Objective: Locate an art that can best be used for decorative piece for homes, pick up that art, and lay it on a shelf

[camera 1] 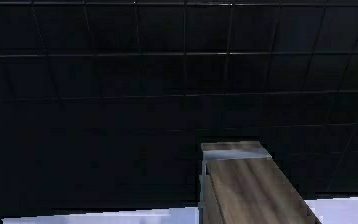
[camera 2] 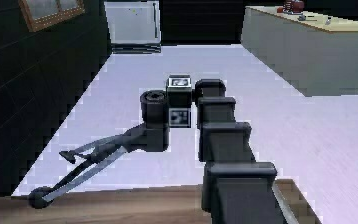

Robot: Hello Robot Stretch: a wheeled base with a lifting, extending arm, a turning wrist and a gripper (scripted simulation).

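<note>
My gripper (camera 2: 51,178) holds nothing, its fingers apart, so I should turn slowly and scan the worktop (camera 2: 297,55).

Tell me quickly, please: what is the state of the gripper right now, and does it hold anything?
Gripper: holds nothing, with floor and a brown wooden edge behind its far end; it is open.
</note>
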